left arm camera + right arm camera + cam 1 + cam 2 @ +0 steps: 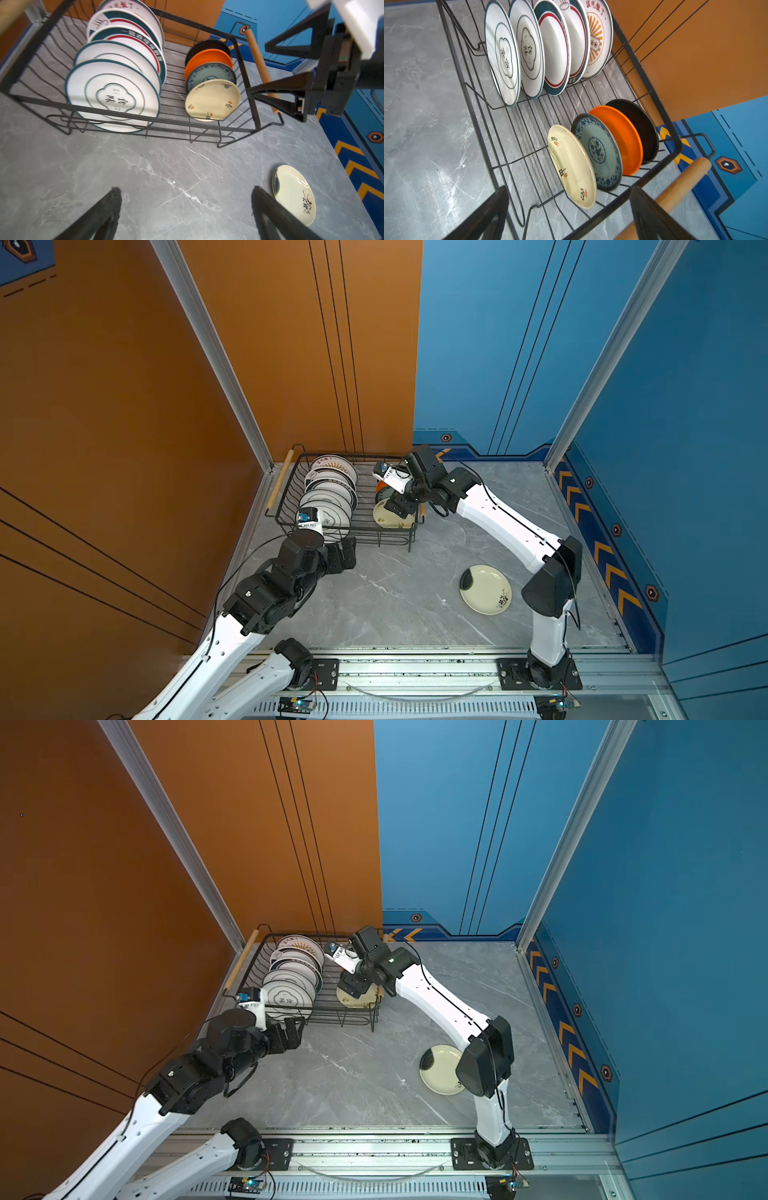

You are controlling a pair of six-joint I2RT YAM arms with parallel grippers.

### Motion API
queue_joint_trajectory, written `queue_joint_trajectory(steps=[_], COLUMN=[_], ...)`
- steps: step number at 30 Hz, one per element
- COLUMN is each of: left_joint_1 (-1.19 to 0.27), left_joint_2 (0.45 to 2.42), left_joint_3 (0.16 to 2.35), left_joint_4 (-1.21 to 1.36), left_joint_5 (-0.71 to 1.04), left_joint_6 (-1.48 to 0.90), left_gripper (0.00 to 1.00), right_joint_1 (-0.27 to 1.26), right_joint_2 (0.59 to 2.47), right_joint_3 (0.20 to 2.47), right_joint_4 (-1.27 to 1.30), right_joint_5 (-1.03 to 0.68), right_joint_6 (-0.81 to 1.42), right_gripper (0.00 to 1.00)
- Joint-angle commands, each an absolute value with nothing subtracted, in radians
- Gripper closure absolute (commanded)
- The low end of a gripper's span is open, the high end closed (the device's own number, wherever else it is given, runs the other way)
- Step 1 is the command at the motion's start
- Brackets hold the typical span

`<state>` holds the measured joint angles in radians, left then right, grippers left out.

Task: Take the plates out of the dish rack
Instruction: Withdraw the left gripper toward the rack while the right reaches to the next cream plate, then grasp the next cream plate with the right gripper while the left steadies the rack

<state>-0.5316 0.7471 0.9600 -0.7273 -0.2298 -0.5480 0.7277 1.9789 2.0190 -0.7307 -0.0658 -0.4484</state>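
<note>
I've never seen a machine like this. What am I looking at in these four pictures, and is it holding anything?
These are two robot arms mounted at a grey table. Each ends in a gripper, a two-fingered pincer. Two pictures look down from overhead; the other two come from cameras on the wrists. A black wire dish rack holds nine plates on edge: five white plates in one row, and a cream plate, a blue patterned plate, an orange plate and a black plate in another. A second cream plate lies flat on the table. The left gripper hovers open before the rack; the right gripper hangs open near the smaller row. Neither holds anything.
</note>
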Motion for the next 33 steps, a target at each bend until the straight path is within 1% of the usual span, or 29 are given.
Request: queue_joint_trajectory(steps=[1, 4, 7, 9, 11, 15, 18, 26, 28, 33], left_joint_1=[-0.457, -0.414, -0.390, -0.372, -0.358, -0.338, -0.328, -0.304, -0.302, -0.287], left_joint_2=[0.777, 0.807, 0.819, 0.833, 0.849, 0.877, 0.886, 0.897, 0.902, 0.914], left_joint_3=[0.936, 0.948, 0.951, 0.951, 0.957, 0.957, 0.957, 0.953, 0.953, 0.952], left_joint_4=[-0.773, -0.768, -0.737, -0.720, -0.710, -0.692, -0.681, -0.662, -0.658, -0.653], left_joint_5=[-0.102, -0.078, -0.063, -0.046, -0.035, -0.020, -0.014, -0.005, -0.003, 0.000], left_joint_6=[-0.495, -0.484, -0.470, -0.463, -0.462, -0.465, -0.464, -0.462, -0.460, -0.456], left_gripper=[0.02, 0.02, 0.02, 0.02, 0.02, 0.02, 0.02, 0.02, 0.02, 0.02], right_joint_1=[0.723, 0.713, 0.709, 0.672, 0.666, 0.660, 0.649, 0.642, 0.642, 0.641], right_joint_2=[2.035, 2.068, 2.125, 2.148, 2.165, 2.187, 2.205, 2.224, 2.230, 2.253], right_joint_3=[2.082, 2.108, 2.132, 2.152, 2.166, 2.175, 2.187, 2.186, 2.186, 2.187], right_joint_4=[-0.799, -0.798, -0.798, -0.799, -0.798, -0.799, -0.799, -0.802, -0.805, -0.806], right_joint_5=[-0.038, -0.043, -0.073, -0.080, -0.083, -0.091, -0.121, -0.145, -0.149, -0.152], right_joint_6=[-0.496, -0.514, -0.519, -0.518, -0.527, -0.561, -0.560, -0.558, -0.555, -0.551], right_gripper=[0.18, 0.24, 0.25, 0.30, 0.31, 0.33, 0.39, 0.46, 0.50, 0.52])
